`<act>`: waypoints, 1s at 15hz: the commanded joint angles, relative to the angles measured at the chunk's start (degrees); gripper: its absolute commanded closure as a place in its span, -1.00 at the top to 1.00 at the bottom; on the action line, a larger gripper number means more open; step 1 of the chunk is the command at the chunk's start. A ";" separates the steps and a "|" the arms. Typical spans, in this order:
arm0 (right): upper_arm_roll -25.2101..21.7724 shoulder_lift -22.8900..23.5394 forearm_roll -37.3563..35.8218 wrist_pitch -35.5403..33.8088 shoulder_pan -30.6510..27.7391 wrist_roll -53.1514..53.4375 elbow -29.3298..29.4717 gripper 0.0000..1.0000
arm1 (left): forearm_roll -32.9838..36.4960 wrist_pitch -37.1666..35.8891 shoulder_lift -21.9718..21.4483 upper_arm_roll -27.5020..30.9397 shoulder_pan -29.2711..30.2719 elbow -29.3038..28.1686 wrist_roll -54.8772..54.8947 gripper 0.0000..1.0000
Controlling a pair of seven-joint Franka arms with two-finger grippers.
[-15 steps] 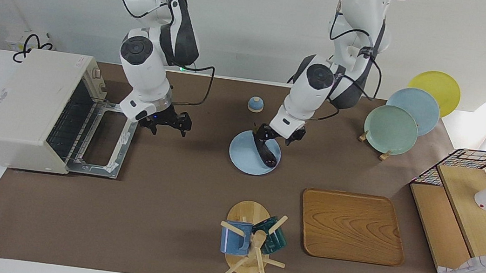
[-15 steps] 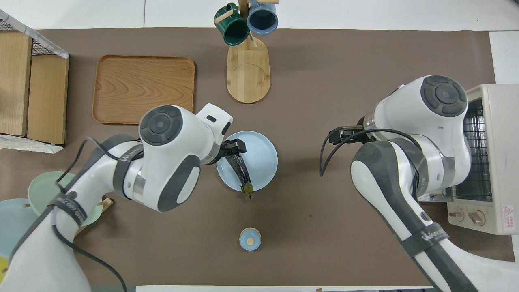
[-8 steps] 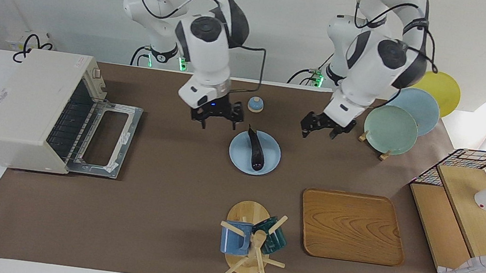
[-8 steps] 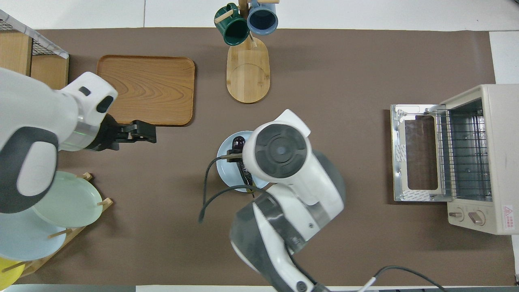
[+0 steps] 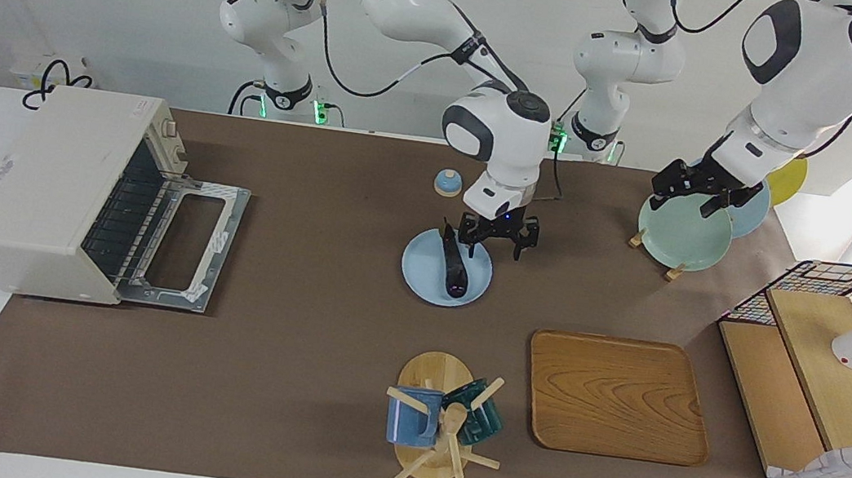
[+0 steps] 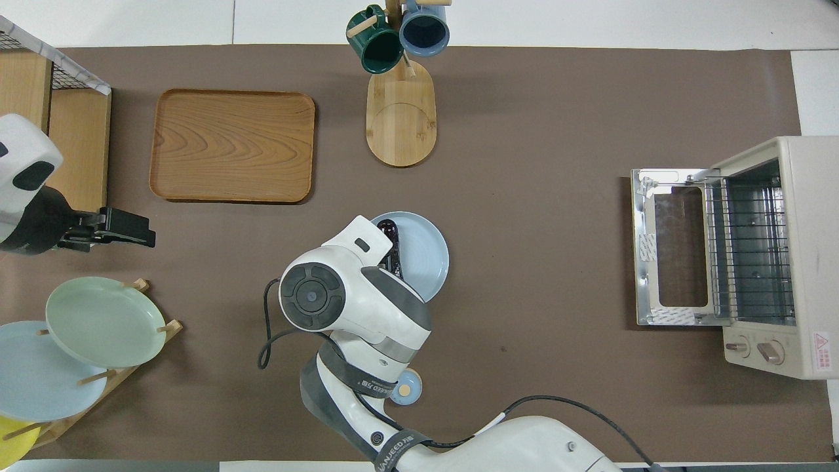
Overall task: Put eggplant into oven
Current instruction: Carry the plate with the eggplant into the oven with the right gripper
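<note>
The dark purple eggplant (image 5: 452, 264) lies on a light blue plate (image 5: 421, 273) in the middle of the table. My right gripper (image 5: 497, 242) is open and hangs low over the plate's edge toward the left arm's end, right beside the eggplant's stem end. In the overhead view my right hand covers most of the eggplant (image 6: 388, 237) and part of the plate (image 6: 427, 252). The cream oven (image 5: 47, 181) stands at the right arm's end, with its door (image 5: 183, 240) folded down open. My left gripper (image 5: 697, 191) is open and empty between the green plate (image 5: 683, 226) and the wire shelf.
A rack of green, blue and yellow plates stands at the left arm's end. A small blue knob (image 5: 447, 183) sits near the robots. A wooden tray (image 5: 615, 396), a mug tree (image 5: 438, 426) and a wire shelf (image 5: 821, 365) lie farther out.
My left gripper let go of the eggplant and drew back to between the plate rack and the wire shelf. My right gripper swung from the oven door across to the blue plate.
</note>
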 commanded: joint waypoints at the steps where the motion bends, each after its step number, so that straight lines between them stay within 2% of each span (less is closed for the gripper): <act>1: 0.34 -2.04 -1.09 5.37 -0.33 -0.12 -5.44 0.37 | 1.40 -1.80 -1.15 -0.52 0.33 0.20 0.72 1.00; 5: 0.34 -0.81 -1.61 6.00 0.29 -0.12 -5.62 0.23 | 3.33 -2.41 -1.06 -0.52 -0.90 0.99 0.54 1.00; 6: 0.34 -0.81 -1.71 6.26 0.29 -0.12 -6.15 0.07 | 3.94 -3.02 -0.97 0.00 -2.56 2.04 0.45 1.00; 8: 0.34 -0.98 -1.71 6.52 0.29 -0.03 -6.94 -0.29 | 4.74 -6.61 2.00 4.03 -7.21 8.25 0.37 1.00; 9: 0.34 -0.98 -1.71 7.22 0.29 -0.12 -7.29 -0.36 | 4.74 -8.11 3.85 5.18 -8.19 12.03 0.54 1.00; 10: 0.34 -0.98 -1.79 8.01 0.20 -0.12 -7.73 -0.53 | 4.74 -8.39 4.73 5.62 -8.20 14.07 0.63 1.00; 12: 0.34 -0.98 -1.71 8.89 0.20 -0.21 -8.34 -1.00 | 4.83 -7.69 4.83 5.54 -8.20 13.04 0.80 1.00; 15: 0.25 -1.25 -4.07 4.26 0.11 -1.87 -6.25 -1.00 | 4.83 -4.09 4.74 5.63 -8.20 8.99 2.04 1.00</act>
